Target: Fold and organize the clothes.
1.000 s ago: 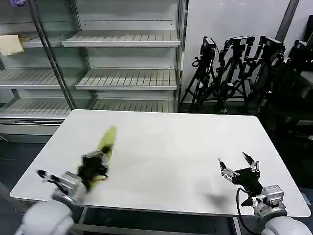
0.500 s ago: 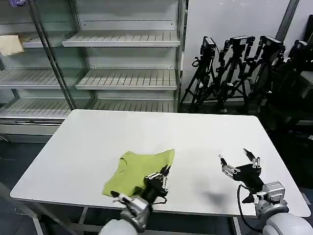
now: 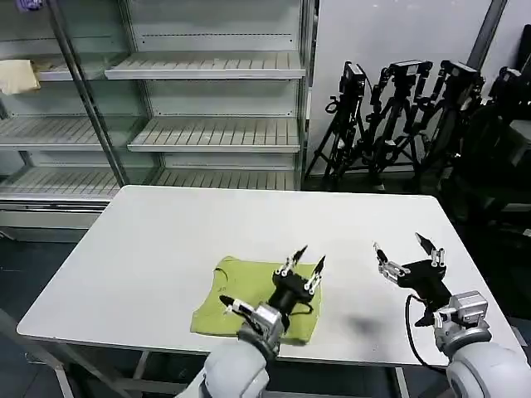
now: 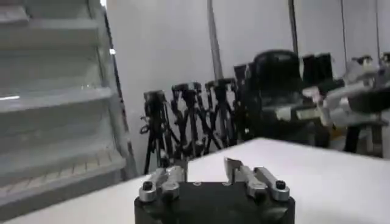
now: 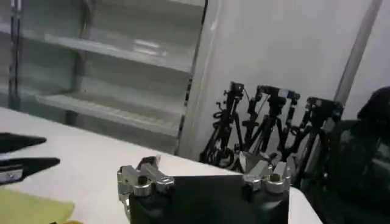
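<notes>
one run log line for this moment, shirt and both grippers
T-shirt: flat on table, near front edge | left gripper: open, above shirt, empty | right gripper: open, empty, over bare table

The left gripper [image 3: 304, 261] and its arm cover the middle and near right part of the lime T-shirt [image 3: 222, 305], so its sleeves and collar cannot be told. In the right wrist view only a corner of this T-shirt [image 5: 27, 210] shows, cut by the picture's edge.
</notes>
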